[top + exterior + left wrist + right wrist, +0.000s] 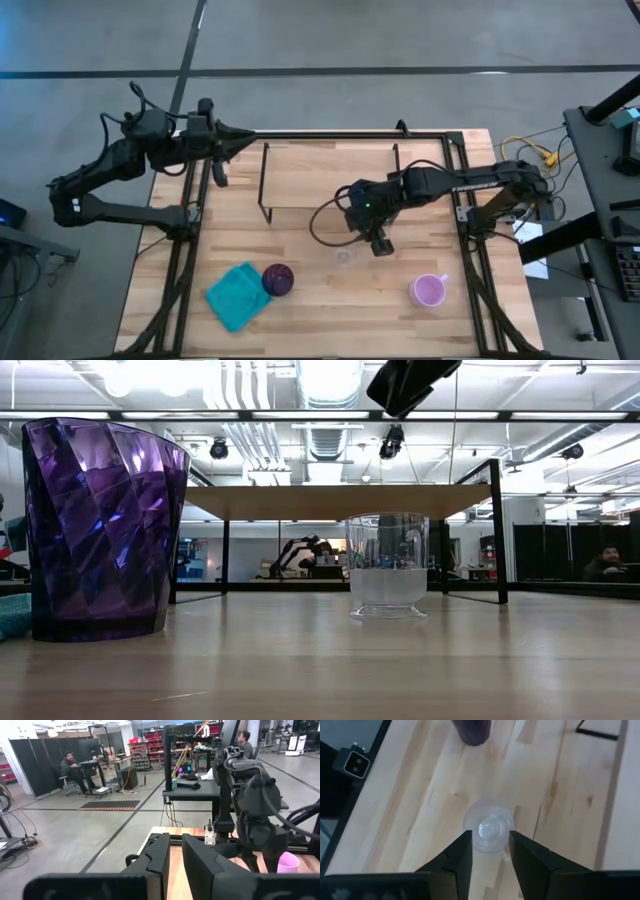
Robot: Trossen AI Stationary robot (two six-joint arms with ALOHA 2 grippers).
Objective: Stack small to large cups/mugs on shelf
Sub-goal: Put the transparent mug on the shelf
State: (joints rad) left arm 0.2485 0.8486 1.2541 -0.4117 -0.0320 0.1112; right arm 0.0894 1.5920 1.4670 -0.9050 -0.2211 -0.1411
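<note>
The small clear glass [346, 256] [388, 565] stands upright on the table in front of the shelf [330, 175] [340, 500]. My right gripper [380, 245] [490, 845] hangs open above it, slanting down; in the right wrist view the glass [489, 832] shows between the fingertips, and in the low view the gripper [408, 380] is well clear of its rim. The dark purple cup [278, 279] [100, 525] stands by the teal cloth. The pink mug [429, 290] [288, 862] stands near the right front. My left gripper [248, 135] [176, 857] waits level at the far left, with a narrow gap and nothing in it.
A teal cloth [238, 295] lies at the near left, touching the purple cup. The shelf's black wire legs [265, 180] stand on the table's far half. Bare wood shows between the glass and the mug. People sit at desks in the room beyond.
</note>
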